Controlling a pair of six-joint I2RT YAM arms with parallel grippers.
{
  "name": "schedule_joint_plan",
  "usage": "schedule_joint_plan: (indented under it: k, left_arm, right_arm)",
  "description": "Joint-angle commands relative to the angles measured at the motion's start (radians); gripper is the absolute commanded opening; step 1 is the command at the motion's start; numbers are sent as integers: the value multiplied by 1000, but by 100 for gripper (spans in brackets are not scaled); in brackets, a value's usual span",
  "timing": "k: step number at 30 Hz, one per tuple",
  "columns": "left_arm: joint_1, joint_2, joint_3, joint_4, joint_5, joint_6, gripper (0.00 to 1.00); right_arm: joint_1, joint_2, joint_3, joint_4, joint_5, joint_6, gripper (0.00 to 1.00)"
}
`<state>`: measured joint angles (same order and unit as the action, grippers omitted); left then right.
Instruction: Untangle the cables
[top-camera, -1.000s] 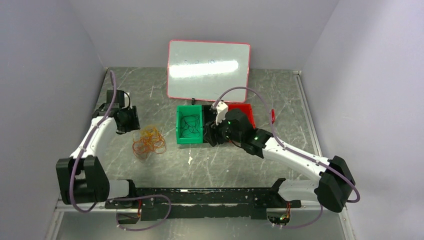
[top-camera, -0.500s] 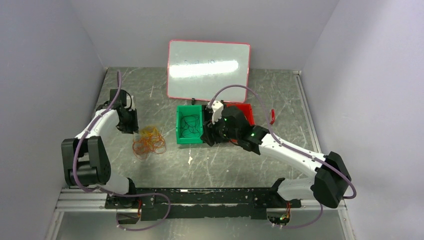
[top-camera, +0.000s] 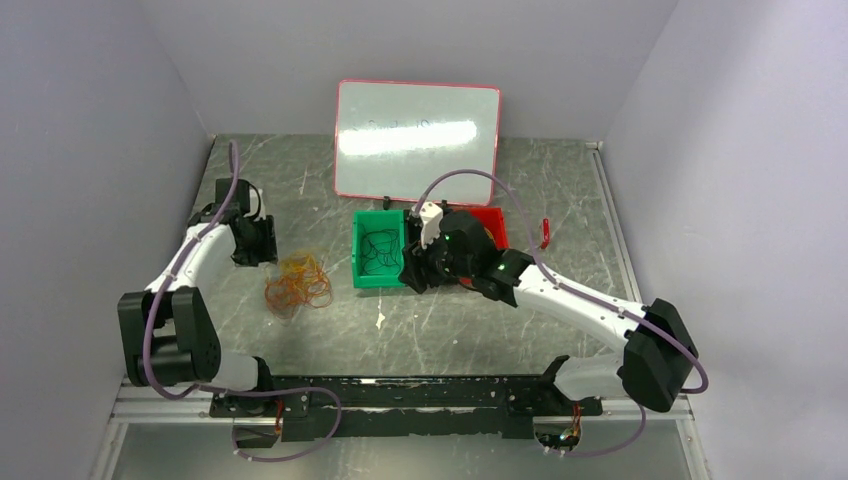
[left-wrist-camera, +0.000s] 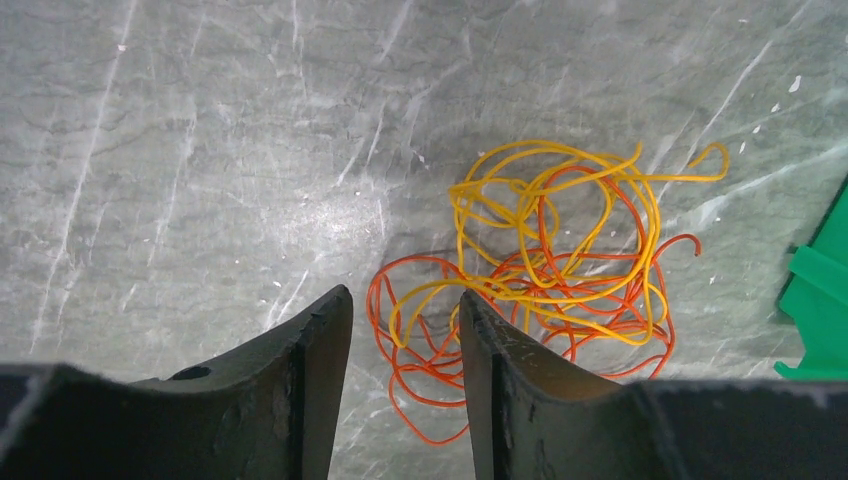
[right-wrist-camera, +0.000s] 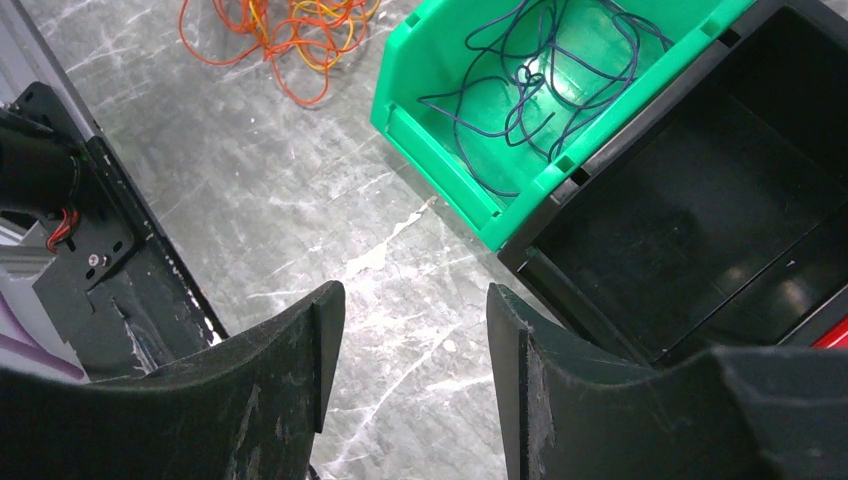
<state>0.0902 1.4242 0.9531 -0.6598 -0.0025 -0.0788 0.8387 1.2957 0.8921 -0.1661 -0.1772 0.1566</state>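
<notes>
Orange-yellow cables (left-wrist-camera: 545, 290) tangled, left wrist | dark cable (right-wrist-camera: 522, 80) in green bin (right-wrist-camera: 440, 165), right wrist | both jaws apart, empty

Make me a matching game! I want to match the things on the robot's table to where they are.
Things:
1. orange and yellow cables
2. dark cable
3. black bin
4. whiteboard

Places:
A. standing at the back of the table
B. inside the green bin
C. between the green bin and the red bin
D. lying loose on the table, outside the bins

Right pairs: 1-D, 2-B, 3-C, 4-A.
</notes>
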Motion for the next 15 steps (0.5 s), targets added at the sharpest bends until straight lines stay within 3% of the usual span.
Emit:
schedule_joint_plan:
  k: [1,9,15]
  left_arm:
    - [10,-14,-29,3,-12,-11,48]
    - [10,91,-11,11,42,7,40]
    - [10,79,1,13,20,3,21]
  right_arm:
    - [-3,10,34,1,-28,4,58]
    - [-4,0,28,-10,-17,3,58]
    - [-3,3,28,-6,-18,4,58]
